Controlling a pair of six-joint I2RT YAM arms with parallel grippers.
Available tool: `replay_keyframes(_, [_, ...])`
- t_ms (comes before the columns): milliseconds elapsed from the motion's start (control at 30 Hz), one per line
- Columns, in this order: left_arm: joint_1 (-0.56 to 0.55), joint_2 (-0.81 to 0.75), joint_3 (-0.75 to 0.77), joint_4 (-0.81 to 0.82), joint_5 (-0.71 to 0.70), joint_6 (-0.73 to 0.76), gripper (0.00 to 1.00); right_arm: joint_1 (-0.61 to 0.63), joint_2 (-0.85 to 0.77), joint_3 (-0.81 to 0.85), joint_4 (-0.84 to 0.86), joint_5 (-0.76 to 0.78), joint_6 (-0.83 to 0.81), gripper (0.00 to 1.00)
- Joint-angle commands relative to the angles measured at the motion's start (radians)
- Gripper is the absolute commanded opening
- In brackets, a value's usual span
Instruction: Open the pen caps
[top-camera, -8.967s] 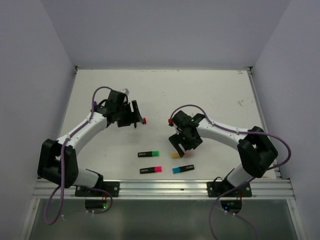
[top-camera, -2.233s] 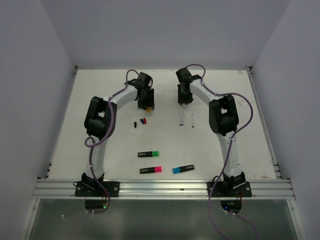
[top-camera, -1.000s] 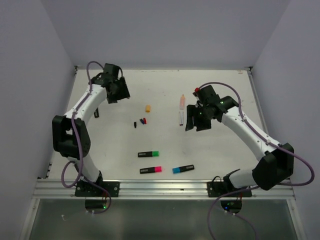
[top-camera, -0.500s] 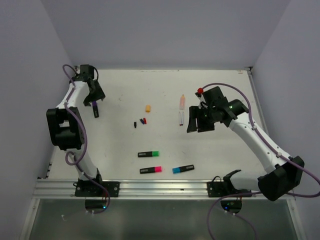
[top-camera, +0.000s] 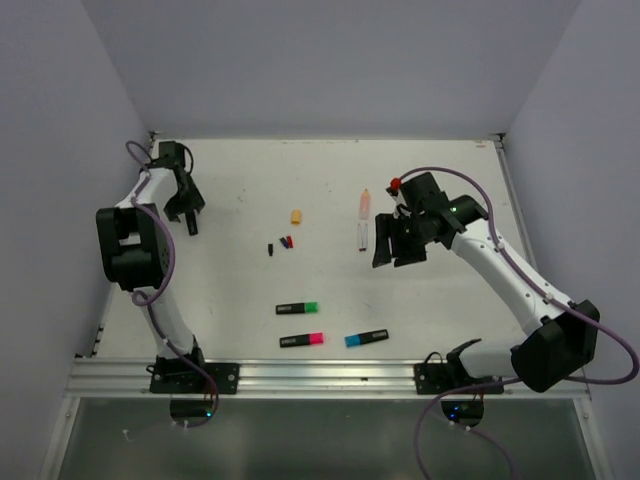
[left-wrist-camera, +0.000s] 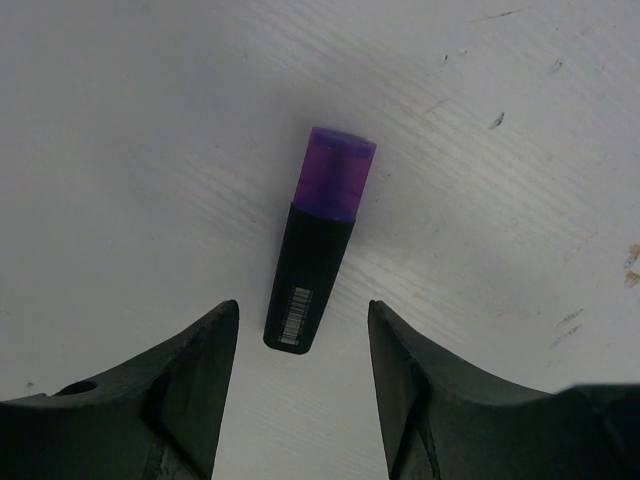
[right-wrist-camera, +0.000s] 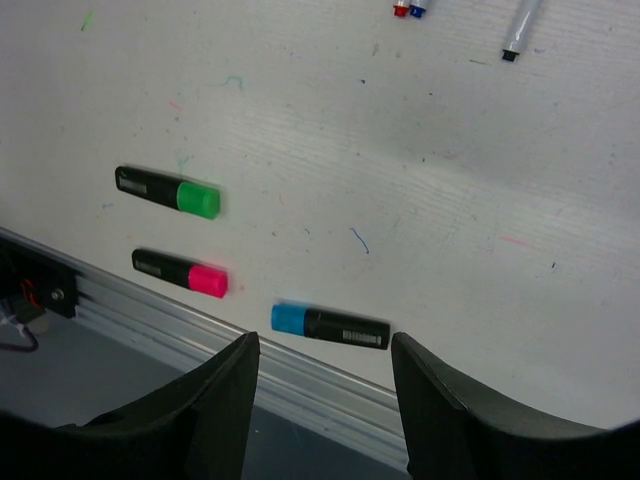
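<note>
Left tool (top-camera: 188, 210): extended to the upper left of the top view. Its two fingers (left-wrist-camera: 190, 375) are spread apart and hold nothing. The purple-capped highlighter (left-wrist-camera: 312, 262) lies flat on the bench (top-camera: 250, 180), lined up with the gap between the fingers. Its black barrel end is nearest them and its purple cap (left-wrist-camera: 337, 176) points away. No contact is visible. Judgement: the tool is centred like this so it can drop over the barrel and take it.

Right tool (top-camera: 392, 252): right of centre in the top view, above the bench. It is spread apart and empty. Its wrist camera looks down on the row of three highlighters near the lower edge. Judgement: it is either waiting or lining up on one of them.

Count, capped highlighters: four.
- purple
- green (top-camera: 297, 308)
- pink (top-camera: 301, 340)
- blue (top-camera: 366, 338)

All four have black barrels and lie flat, well apart from each other.

Count, opened items:
- One loose orange cap (top-camera: 296, 215), upper centre.
- One peach-orange pen (top-camera: 364, 203), to the right of the orange cap.
- Three tiny caps together at centre: black (top-camera: 272, 247), red (top-camera: 285, 242) and blue (top-camera: 291, 240).
- Two thin white pens (top-camera: 362, 237), just below the peach-orange pen. Whether the right arm hides another cannot be told.

Judgement: the opened items were set apart toward the upper half of the bench, and four caps remain to pull.
</note>
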Motion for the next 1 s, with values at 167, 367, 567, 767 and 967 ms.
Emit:
replay_keyframes(167, [0.032, 0.058, -0.026, 0.086, 0.013, 0.029, 0.56, -0.002, 0.043, 0.047, -0.004, -0.039, -0.013, 0.59])
replay_keyframes(367, [0.040, 0.089, -0.026, 0.102, 0.026, 0.038, 0.47, -0.002, 0.059, 0.052, 0.004, -0.039, -0.008, 0.59])
replay_keyframes(567, [0.043, 0.091, -0.056, 0.122, 0.035, 0.038, 0.33, -0.002, 0.066, 0.060, 0.010, -0.038, -0.005, 0.59])
replay_keyframes(767, [0.042, 0.039, -0.116, 0.152, 0.093, 0.034, 0.06, -0.002, 0.077, 0.081, 0.019, -0.041, -0.001, 0.59])
replay_keyframes(967, [0.034, -0.119, -0.161, 0.148, 0.205, -0.001, 0.00, -0.002, 0.118, 0.144, 0.030, -0.067, -0.001, 0.59])
